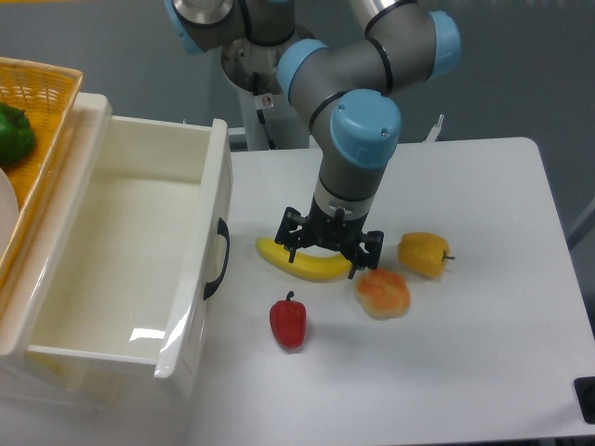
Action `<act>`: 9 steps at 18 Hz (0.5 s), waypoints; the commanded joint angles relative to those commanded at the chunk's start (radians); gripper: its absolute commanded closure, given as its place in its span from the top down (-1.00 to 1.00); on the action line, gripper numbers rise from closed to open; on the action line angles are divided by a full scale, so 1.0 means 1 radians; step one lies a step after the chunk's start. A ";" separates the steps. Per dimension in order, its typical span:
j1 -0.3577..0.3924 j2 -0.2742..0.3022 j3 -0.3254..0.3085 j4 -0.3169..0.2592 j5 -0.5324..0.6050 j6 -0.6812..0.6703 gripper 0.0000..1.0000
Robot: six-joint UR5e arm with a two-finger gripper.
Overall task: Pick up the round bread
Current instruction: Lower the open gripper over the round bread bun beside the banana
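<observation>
The round bread (pixel 383 294) lies on the white table (pixel 483 353), an orange-brown bun with pale edges. My gripper (pixel 327 251) hangs open just up and to the left of it, over the right half of a yellow banana (pixel 299 263). Its black fingers (pixel 364 251) are spread and hold nothing. The nearest finger is well above the bun; it does not touch.
A yellow-orange bell pepper (pixel 425 254) sits right of the bun. A small red pepper (pixel 288 321) stands in front of the banana. A white open drawer (pixel 130 251) fills the left side, with a wicker basket (pixel 37 102) holding a green vegetable (pixel 14 133) behind it.
</observation>
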State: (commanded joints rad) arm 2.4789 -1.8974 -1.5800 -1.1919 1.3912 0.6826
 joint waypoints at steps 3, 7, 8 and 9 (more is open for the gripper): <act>-0.002 -0.035 0.000 0.000 0.034 0.002 1.00; 0.005 -0.055 0.000 0.003 0.035 0.005 1.00; 0.006 -0.064 0.000 0.003 0.040 0.005 1.00; 0.006 -0.077 0.000 0.003 0.049 0.003 1.00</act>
State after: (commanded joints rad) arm 2.4850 -1.9741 -1.5800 -1.1888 1.4403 0.6857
